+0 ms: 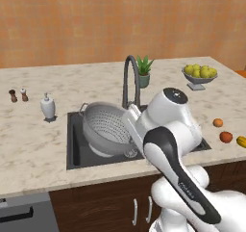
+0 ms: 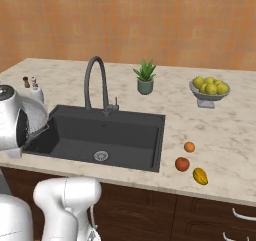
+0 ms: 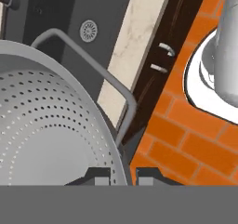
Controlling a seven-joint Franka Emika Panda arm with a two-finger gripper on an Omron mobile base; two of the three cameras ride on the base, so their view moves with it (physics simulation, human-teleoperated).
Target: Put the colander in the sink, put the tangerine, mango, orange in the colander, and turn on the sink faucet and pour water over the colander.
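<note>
Gripper (image 3: 118,174) — jaws clamped on the colander (image 1: 106,128) rim, tilted over the sink (image 1: 77,154) near its left edge — risk judged: thin rim slipping free, colander dropping askew.

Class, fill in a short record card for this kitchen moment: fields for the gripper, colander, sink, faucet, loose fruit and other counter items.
gripper: gripper shut on the colander's rim
colander: colander tilted, held over the sink's left part
sink: sink dark basin, holds no fruit
faucet: sink faucet no stream visible
loose fruit: three fruits on the counter right of the sink
other items: potted plant, fruit bowl, soap dispenser
</note>
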